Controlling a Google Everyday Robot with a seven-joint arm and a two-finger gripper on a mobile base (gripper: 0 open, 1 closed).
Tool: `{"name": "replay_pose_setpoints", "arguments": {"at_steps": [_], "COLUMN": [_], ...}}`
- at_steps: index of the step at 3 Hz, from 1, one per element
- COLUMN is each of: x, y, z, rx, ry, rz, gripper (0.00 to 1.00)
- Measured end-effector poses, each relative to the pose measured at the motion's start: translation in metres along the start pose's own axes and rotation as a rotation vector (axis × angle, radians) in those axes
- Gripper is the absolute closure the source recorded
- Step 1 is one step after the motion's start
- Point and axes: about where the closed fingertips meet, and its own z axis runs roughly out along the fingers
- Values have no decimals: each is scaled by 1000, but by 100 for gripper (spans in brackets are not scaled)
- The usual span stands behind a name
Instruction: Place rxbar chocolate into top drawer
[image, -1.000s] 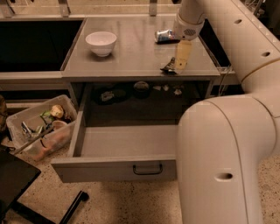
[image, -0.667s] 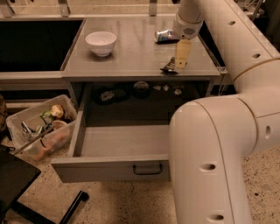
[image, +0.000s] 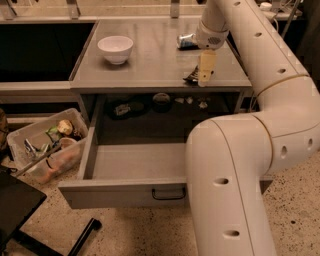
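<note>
The rxbar chocolate (image: 191, 76) is a small black wrapper lying on the grey desk top near its front right edge. My gripper (image: 205, 80) hangs straight down from the wrist and hovers over the bar's right end. The top drawer (image: 125, 192) stands pulled out below the desk, with its dark bar handle (image: 168, 194) on the front. Its grey floor is bare at the front. My arm's big white links cover the drawer's right part.
A white bowl (image: 115, 48) sits at the desk's back left. A blue-and-silver soda can (image: 185, 41) lies behind the gripper. Small dark items (image: 161, 101) lie in the back of the open drawer. A plastic bin of clutter (image: 45, 145) stands on the floor at left.
The arm's lower link has swung a little left and covers more of the drawer. The gripper stays over the bar on the desk.
</note>
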Motion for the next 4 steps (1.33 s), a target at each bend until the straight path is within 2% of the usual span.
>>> {"name": "replay_pose_setpoints", "arguments": {"at_steps": [1,4], "x": [5,33], "y": [-2,-4], "z": [10,37], "rx": [-2,-12], "ry": [-10,37], "rz": [-2,29], "gripper": [0,0]}}
